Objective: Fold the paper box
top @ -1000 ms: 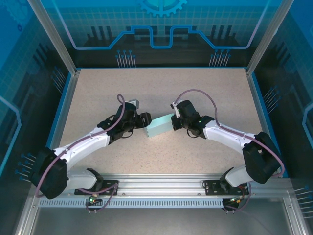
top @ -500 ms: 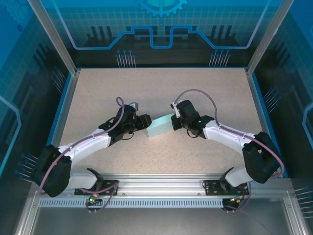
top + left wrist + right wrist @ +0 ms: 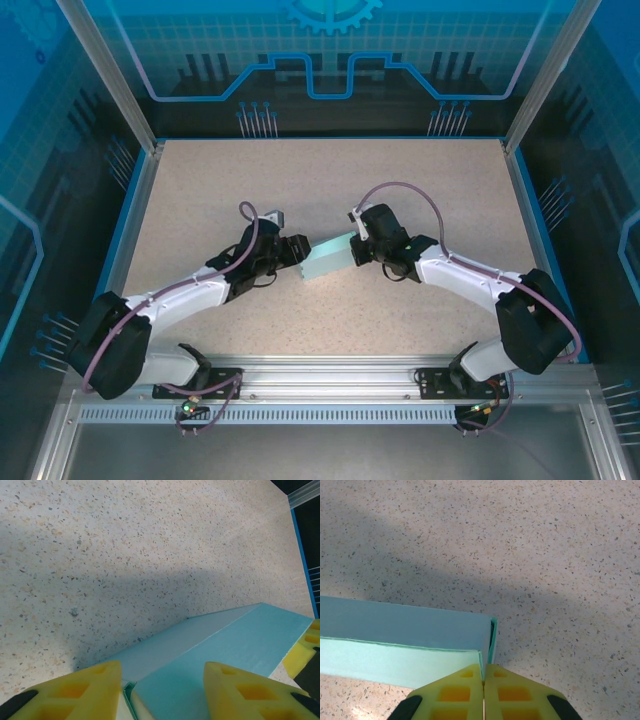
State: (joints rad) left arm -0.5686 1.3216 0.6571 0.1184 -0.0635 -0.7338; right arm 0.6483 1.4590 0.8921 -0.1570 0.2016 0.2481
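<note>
We are built as two arms: the left arm (image 3: 185, 293) and the right arm (image 3: 470, 278) both have glossy white shell links between bulky black joint housings. A thin purple-grey left cable (image 3: 243, 208) and its twin, the right cable (image 3: 405, 186), loop along them. Our black left pincer (image 3: 297, 252) and right pincer (image 3: 353, 250) carry bright yellow plastic fingers (image 3: 95, 692) moulded with square pockets.

Robot lab cell, we record: speckled table (image 3: 330, 180) enclosed by aluminium frame posts (image 3: 105, 75); blue wall panels (image 3: 330, 50) printed with circuit and gear graphics; left arm (image 3: 180, 295) and right arm (image 3: 470, 280) bolted to a slotted rail (image 3: 330, 378).
</note>
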